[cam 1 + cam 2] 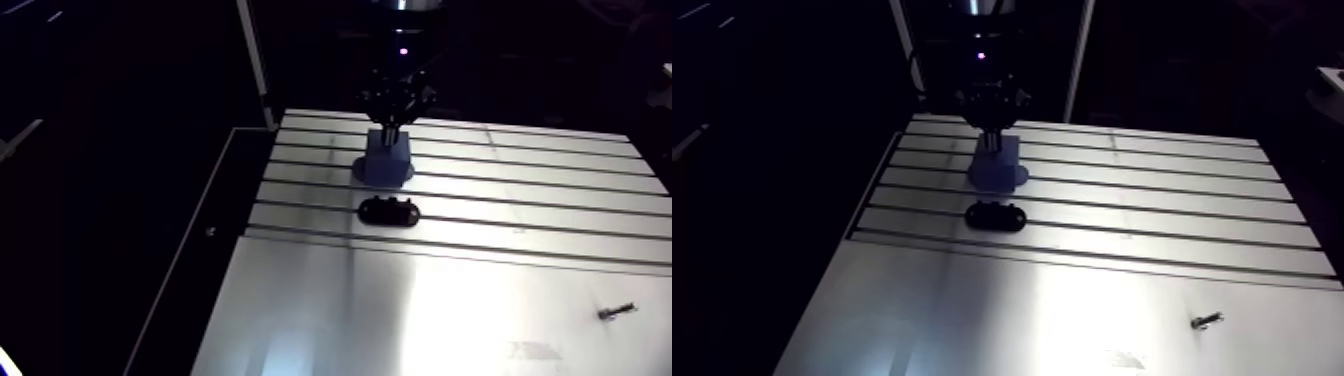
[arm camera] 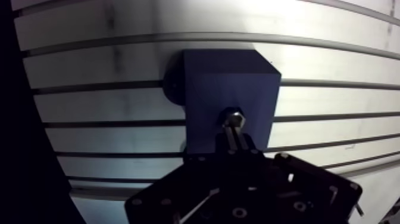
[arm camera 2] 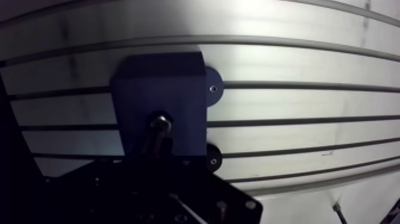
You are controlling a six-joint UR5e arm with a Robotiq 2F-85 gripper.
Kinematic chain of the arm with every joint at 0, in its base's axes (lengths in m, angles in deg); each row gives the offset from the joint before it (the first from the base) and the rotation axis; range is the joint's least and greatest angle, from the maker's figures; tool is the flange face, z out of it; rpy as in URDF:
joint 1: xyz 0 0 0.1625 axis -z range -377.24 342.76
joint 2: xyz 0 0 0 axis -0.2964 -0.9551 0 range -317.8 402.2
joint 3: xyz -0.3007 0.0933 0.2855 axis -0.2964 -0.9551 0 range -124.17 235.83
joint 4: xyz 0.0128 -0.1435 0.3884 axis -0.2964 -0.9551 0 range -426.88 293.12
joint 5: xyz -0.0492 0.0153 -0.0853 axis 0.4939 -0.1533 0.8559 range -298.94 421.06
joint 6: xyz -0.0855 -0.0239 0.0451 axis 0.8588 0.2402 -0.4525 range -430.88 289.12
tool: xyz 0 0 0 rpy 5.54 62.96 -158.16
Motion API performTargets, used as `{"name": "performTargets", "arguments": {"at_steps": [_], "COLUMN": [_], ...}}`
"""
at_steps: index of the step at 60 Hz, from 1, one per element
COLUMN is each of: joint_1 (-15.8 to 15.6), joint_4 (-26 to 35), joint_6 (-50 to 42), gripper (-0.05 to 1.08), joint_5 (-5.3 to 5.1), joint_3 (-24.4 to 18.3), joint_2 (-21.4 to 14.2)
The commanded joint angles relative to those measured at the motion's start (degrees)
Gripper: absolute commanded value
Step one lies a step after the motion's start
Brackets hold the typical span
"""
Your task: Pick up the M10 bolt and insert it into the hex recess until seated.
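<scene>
A blue block (image 2: pixel 229 77) with a round base flange stands on the slotted aluminium table (image 1: pixel 520 200). In the arm view my gripper (image 1: pixel 392 128) comes straight down onto the block's (image 1: pixel 386 160) top. The wrist view shows my gripper (image 2: pixel 234 136) shut on a metal bolt (image 2: pixel 232 117). The bolt's hex head points at the block's top face and sits right at it. Whether the head is inside a recess is hidden by the bolt itself.
A black oval part (image 1: pixel 388 211) lies on the table just in front of the block. A small loose screw (image 1: pixel 617 312) lies far off near the table's front right. The table's left edge (image 1: pixel 240 210) runs well to the left of the block.
</scene>
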State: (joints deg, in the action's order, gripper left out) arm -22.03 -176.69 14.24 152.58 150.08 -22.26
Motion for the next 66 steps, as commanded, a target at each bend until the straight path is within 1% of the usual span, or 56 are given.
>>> {"name": "performTargets", "arguments": {"at_steps": [1, 66], "joint_1": [0.0, 0.0], "joint_4": [0.0, -0.1], "joint_6": [0.0, 0.1], "gripper": [1.07, 1.07], "joint_5": [0.0, -0.16], "joint_3": [0.0, 0.0], "joint_2": [0.2, 0.4]}}
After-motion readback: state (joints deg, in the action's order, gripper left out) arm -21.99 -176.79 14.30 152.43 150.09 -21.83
